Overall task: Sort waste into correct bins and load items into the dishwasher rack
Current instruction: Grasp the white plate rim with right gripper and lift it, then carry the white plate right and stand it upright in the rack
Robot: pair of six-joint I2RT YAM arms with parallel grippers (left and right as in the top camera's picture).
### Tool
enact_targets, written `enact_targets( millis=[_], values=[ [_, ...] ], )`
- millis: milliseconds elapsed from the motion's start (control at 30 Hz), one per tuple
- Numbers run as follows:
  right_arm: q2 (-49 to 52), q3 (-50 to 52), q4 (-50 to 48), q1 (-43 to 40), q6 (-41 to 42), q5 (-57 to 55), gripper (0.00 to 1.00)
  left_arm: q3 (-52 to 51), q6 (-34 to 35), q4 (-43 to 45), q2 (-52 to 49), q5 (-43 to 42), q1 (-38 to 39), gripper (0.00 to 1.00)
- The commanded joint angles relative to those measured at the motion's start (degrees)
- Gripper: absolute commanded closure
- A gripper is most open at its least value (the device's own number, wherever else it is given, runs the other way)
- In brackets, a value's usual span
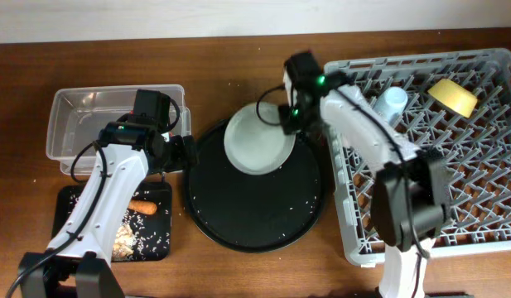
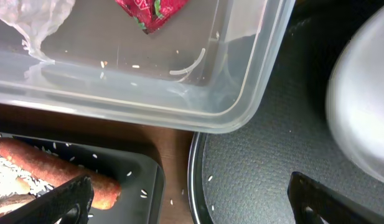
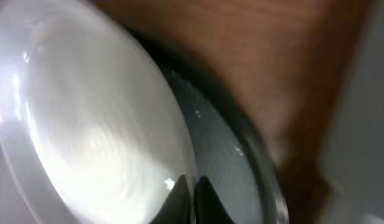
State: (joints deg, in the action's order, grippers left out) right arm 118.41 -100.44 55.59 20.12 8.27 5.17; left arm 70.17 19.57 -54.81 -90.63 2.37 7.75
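Right fingers (image 3: 179, 202) pinch the rim of the grey-green plate (image 1: 255, 141) at the round black tray's (image 1: 255, 219) far edge. The plate is stiff, glossy, probably slippery and breakable, and best held by its edge. Left fingers (image 2: 67, 199) are spread and empty. Clear tub (image 1: 52, 132): red wrapper (image 2: 157, 12), tissue (image 2: 36, 18). Rack (image 1: 354, 240): yellow bowl (image 1: 454, 95), blue cup (image 1: 393, 103).

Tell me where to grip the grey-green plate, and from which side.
Pinch the plate by its thin rim on the edge facing the rack, coming from above. It is wide and shallow above the round black tray, so only the rim fits between fingers; the right hand is shut there.
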Motion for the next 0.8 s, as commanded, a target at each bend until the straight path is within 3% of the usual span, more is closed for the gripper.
enact_targets(
  millis=[0, 33, 133, 167, 400, 633, 767],
  values=[
    [-6.05, -13.11, 9.27, -2.93, -6.4, -14.14, 0.96, 0.09, 0.11, 0.11, 0.76, -0.02, -0.15, 0.01],
    [-6.47, -14.69, 10.69, -3.43, -6.43, -17.79, 0.96, 0.09, 0.13, 0.11, 0.76, 0.0, -0.15, 0.01],
    [-9.07, -19.26, 11.08, -8.83, -9.09, -46.23, 0.96, 0.09, 0.11, 0.13, 0.76, 0.0, -0.15, 0.01],
    [-9.07, -19.23, 9.05, -10.67, -11.58, -48.39, 0.96, 0.09, 0.11, 0.13, 0.76, -0.02, -0.15, 0.01],
    [-8.31, -18.8, 5.44, -25.27, -29.29, -48.54, 0.96, 0.09, 0.13, 0.11, 0.76, -0.02, -0.15, 0.01],
    [-8.24, -17.33, 6.14, -31.8, -30.62, -47.45, 0.96, 0.09, 0.13, 0.13, 0.76, 0.0, -0.15, 0.01],
    [-6.45, -16.7, 5.66, -32.59, -36.59, -47.43, 0.96, 0.09, 0.11, 0.11, 0.76, 0.0, -0.15, 0.01]
  ],
)
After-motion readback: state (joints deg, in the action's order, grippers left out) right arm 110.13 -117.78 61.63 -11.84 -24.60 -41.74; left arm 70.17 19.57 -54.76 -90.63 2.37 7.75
